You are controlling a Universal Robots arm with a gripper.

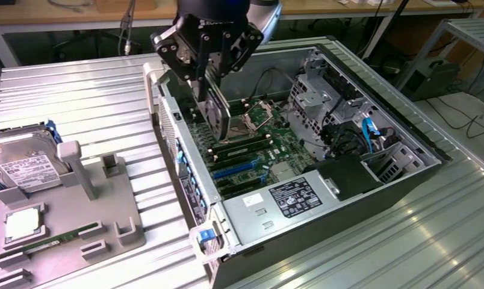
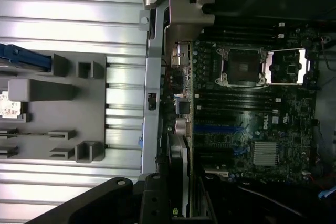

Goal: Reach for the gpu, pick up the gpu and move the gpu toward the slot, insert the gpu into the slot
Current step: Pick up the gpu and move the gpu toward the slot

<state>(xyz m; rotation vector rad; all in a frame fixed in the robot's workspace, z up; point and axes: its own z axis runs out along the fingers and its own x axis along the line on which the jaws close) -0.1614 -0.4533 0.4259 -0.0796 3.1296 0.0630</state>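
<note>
My gripper (image 1: 203,89) is shut on the gpu (image 1: 220,117), a dark card that hangs on edge inside the open computer case, over the green motherboard (image 1: 286,147). In the wrist view the gpu (image 2: 181,174) appears edge-on with its silver bracket, close to the case's rear wall, between my dark fingers (image 2: 157,198). The blue slot (image 1: 239,169) lies on the board below the card and toward the exterior view's right of its lower end. In the wrist view the slot (image 2: 215,128) stands apart from the card's edge.
The case's rear wall (image 1: 177,141) stands close beside the card. A CPU socket (image 2: 239,66), black memory slots (image 2: 231,98) and a heatsink (image 2: 265,153) lie on the board. A power supply (image 1: 294,198) and drive cage (image 1: 322,90) fill the case. A grey fixture (image 1: 105,205) holds a hard drive (image 1: 25,168).
</note>
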